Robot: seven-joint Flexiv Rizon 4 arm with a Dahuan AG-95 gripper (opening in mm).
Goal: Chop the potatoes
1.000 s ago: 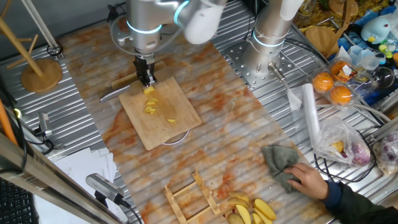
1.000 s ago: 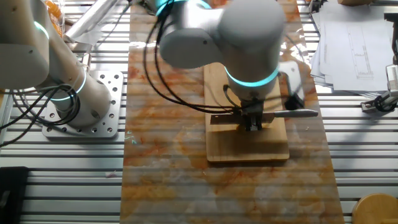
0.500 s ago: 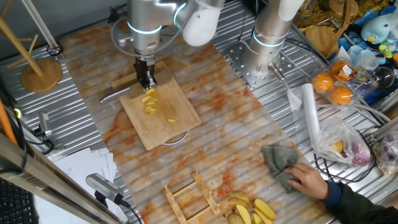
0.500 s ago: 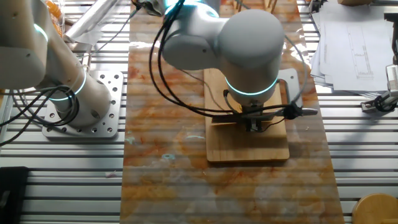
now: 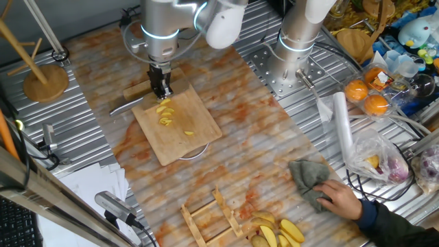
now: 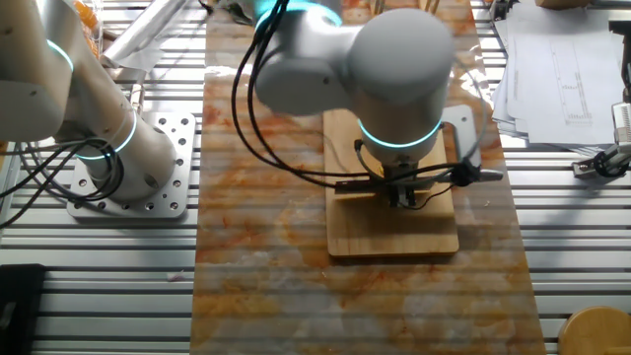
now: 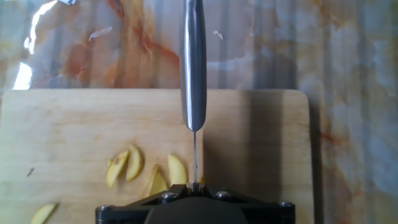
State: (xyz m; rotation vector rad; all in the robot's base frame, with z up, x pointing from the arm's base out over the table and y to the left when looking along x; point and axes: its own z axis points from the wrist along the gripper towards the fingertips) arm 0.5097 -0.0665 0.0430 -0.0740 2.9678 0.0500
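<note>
Potatoes [image 7: 127, 165] sliced on bamboo board [image 7: 62, 124], fingers [image 5: 162, 90] clamped on knife [image 7: 193, 62], no legible writing

A robotics lab, plainly: one grey robot arm [image 5: 296, 41] with glowing cyan rings bolted to a ribbed aluminium desk [image 5: 322, 130], loose black cables [image 6: 59, 173] trailing, printed papers [image 6: 557, 59] at the edge. A marble-patterned plastic sheet [image 5: 260, 151] and a bamboo cutting board [image 5: 177, 123] stage a mock kitchen.

Silver-grey arm [image 6: 394, 69], glowing cyan joint rings, black cables
</note>
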